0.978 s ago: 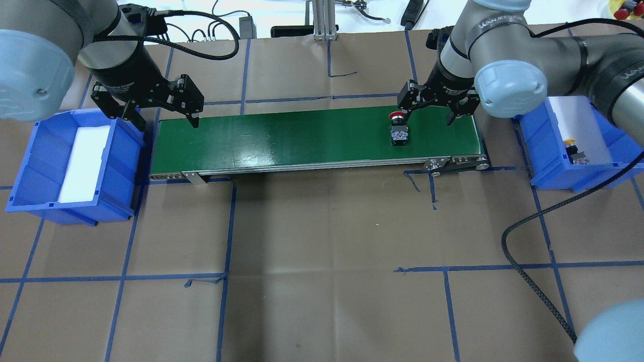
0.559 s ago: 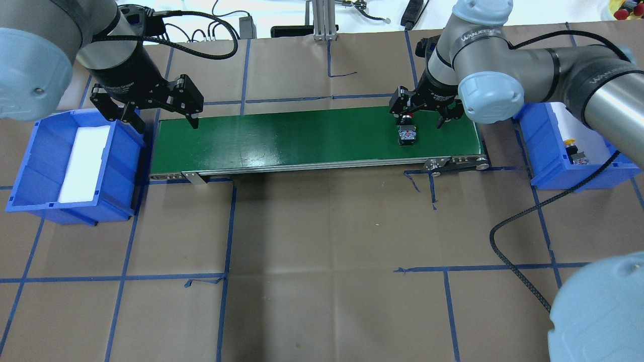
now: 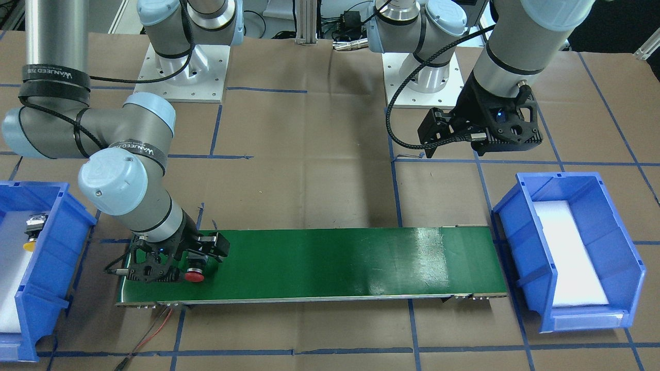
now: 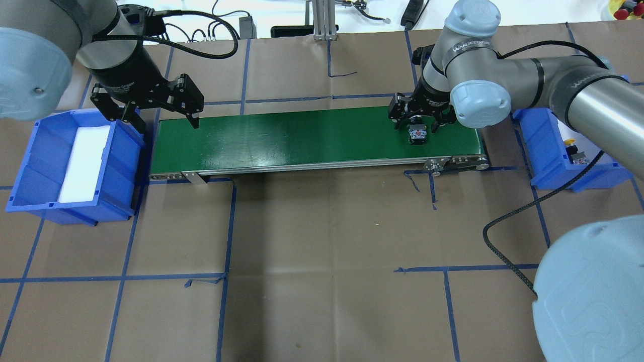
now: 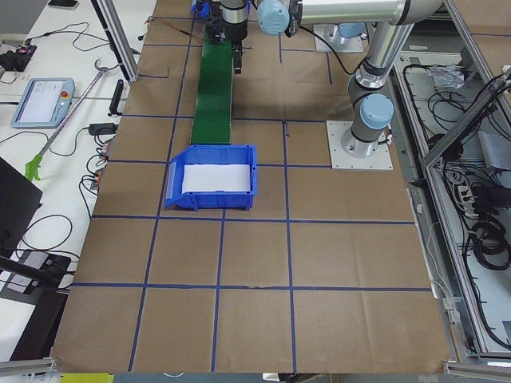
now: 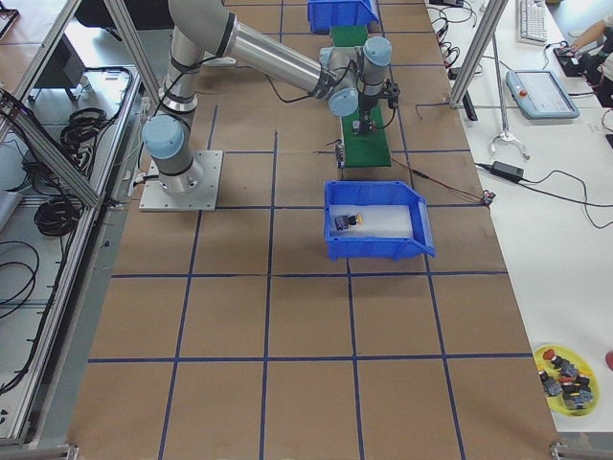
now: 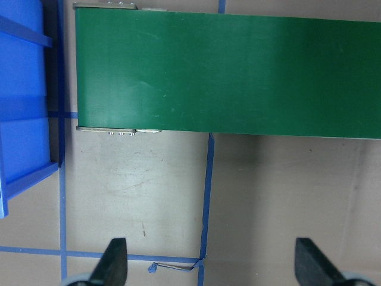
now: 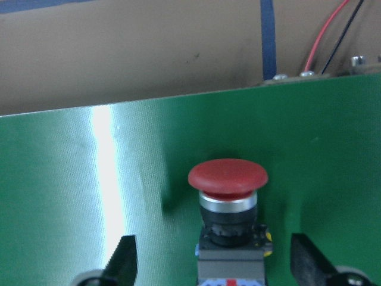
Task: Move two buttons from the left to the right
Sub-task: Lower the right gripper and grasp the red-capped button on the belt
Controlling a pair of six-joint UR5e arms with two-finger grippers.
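The likeliest slip is that the right gripper [image 8: 212, 253], whose jaws stand spread wide and hold nothing, closes on the round collar under the cap rather than on the boxy body. The red button [image 8: 227, 177] would then twist or squirt out and roll off the green belt's [image 4: 302, 136] right end, short of the right bin [image 4: 546, 156] where the yellow button [image 4: 571, 143] already lies. The red button rests on the belt near that right end, apparently on its side, squarely between the two fingers with a gap to each, while the left gripper [image 7: 212, 261], also open and empty, hangs by the belt's left end.
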